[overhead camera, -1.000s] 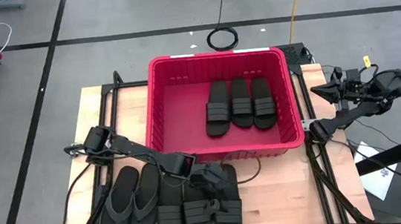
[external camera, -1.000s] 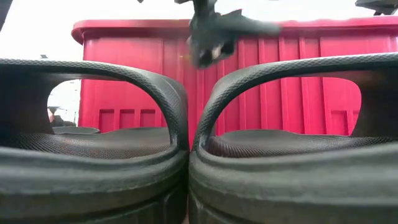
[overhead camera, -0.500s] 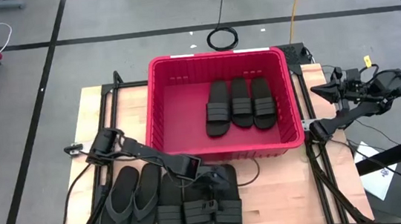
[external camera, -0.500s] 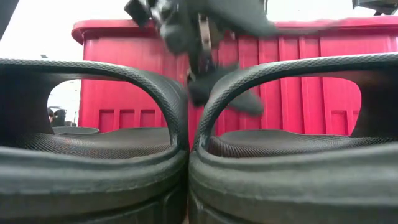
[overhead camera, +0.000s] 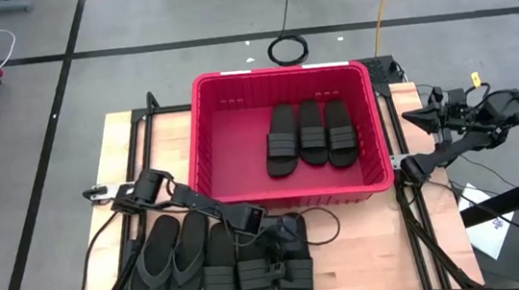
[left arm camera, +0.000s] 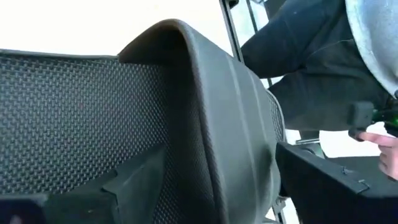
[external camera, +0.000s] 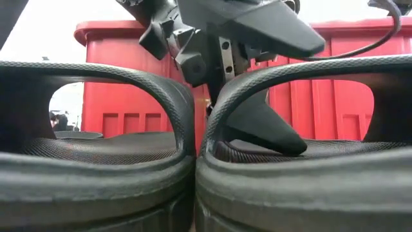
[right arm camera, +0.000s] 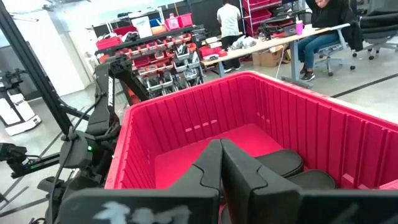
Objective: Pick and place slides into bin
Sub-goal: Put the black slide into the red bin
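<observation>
Over slide strap (external camera: 290,74), left gripper (external camera: 241,96) straddling.

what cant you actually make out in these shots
- High view: the left gripper covers part of the rightmost slide, so whether a finger touches the strap is unclear.
- Low view: two slides fill the picture, hiding the bin interior.
- Left wrist view: the strap blocks the table.
- Right wrist view: the right gripper hides part of the binned slides.
</observation>
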You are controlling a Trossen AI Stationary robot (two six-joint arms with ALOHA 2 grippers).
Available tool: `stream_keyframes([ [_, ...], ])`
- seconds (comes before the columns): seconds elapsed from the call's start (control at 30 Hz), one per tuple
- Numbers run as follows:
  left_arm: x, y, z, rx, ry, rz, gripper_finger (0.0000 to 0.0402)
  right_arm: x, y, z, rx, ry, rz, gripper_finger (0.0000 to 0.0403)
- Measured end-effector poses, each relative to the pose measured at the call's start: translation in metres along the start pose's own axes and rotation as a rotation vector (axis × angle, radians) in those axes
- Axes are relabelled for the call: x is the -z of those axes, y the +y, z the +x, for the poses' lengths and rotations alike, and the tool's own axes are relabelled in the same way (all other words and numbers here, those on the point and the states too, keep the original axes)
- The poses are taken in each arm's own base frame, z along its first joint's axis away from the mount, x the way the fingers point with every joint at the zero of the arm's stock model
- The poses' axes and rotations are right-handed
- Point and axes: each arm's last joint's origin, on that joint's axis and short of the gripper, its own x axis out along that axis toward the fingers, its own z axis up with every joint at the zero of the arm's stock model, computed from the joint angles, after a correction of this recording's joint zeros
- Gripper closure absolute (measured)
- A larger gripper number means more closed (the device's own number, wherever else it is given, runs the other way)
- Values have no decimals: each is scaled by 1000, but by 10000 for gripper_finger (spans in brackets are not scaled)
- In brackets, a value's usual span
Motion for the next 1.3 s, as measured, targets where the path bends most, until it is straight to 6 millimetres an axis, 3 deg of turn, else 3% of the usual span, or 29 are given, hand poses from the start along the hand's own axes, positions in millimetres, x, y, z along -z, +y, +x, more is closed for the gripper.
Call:
stream_keyframes([
  [0.13, -1, -1, 1, 17, -16, 44, 151, 0, 0, 0, -2, 1, 0, 403],
  [0.37, -5, -8, 0, 89, -39, 170, 374, 0, 0, 0, -1, 1, 0, 403],
  [0.53, -11, -25, -8, 96, -48, 183, 387, 0, 0, 0, -2, 1, 0, 403],
  [0.63, -23, -48, -21, 111, -75, 202, 396, 0, 0, 0, -2, 2, -5, 403],
  [0.83, -50, -120, -77, 119, -112, 318, 398, 0, 0, 0, -1, 1, -11, 403],
  [1.03, -66, -177, -169, -122, -153, 416, 399, 0, 0, 0, -2, 2, -12, 403],
  [1.17, -60, -189, -217, -452, -112, 444, 400, 0, 0, 0, -1, 2, -12, 403],
  [1.3, -49, -179, -246, -708, 20, 414, 400, 0, 0, 0, 2, 1, -12, 403],
])
